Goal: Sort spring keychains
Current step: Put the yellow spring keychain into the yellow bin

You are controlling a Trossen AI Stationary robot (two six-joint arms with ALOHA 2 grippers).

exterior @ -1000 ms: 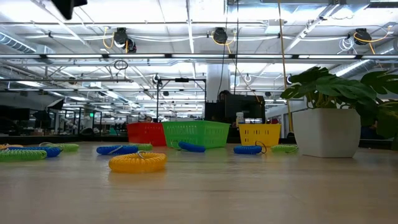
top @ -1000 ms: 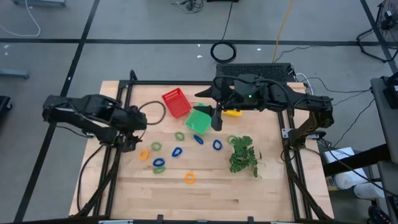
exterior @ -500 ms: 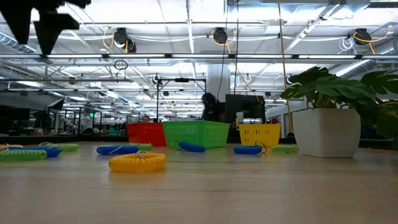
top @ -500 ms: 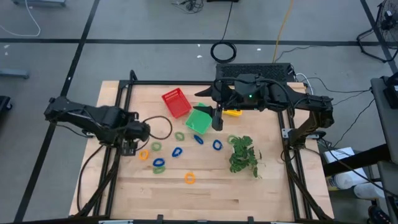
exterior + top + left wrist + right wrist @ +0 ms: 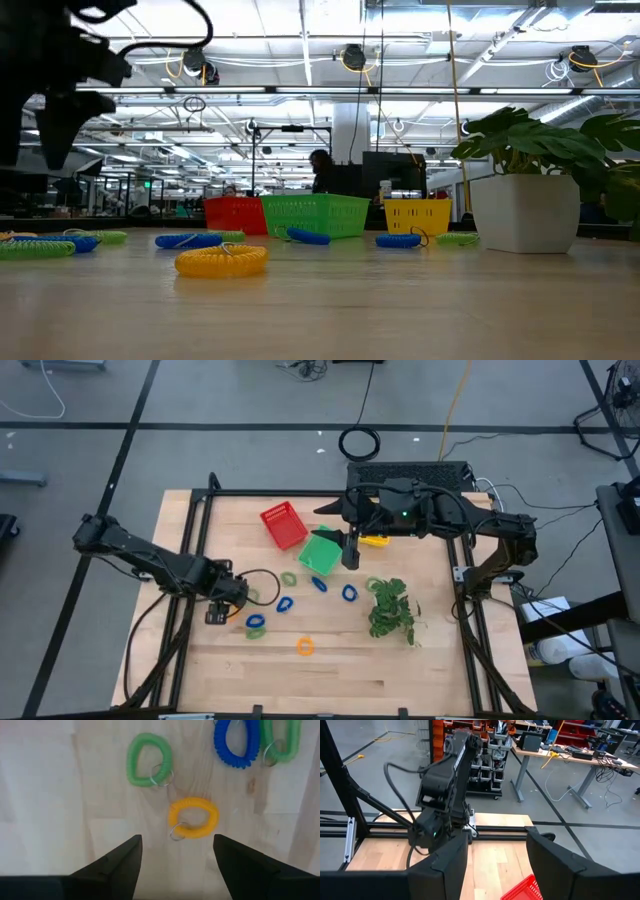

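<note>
Several spring keychains lie flat on the wooden table: an orange one (image 5: 194,817), a green one (image 5: 148,760), a blue one (image 5: 237,742) and another green one (image 5: 282,740) in the left wrist view. More lie toward the middle, such as a blue one (image 5: 284,603) and an orange one (image 5: 305,646). My left gripper (image 5: 177,865) points down, open, above the orange keychain at the table's left (image 5: 224,602), touching nothing. My right gripper (image 5: 348,552) hangs open, high over the green basket (image 5: 320,552).
A red basket (image 5: 283,525), the green basket and a yellow basket (image 5: 374,541) stand at the table's far middle. A leafy plant (image 5: 390,608) in a white pot (image 5: 525,212) stands at the right. A black cable (image 5: 262,578) loops beside my left gripper.
My left gripper has come down and moved toward the table's near edge and a little to the right, ending over the orange keychain at the left. Its fingers have stayed open. No keychain has moved.
</note>
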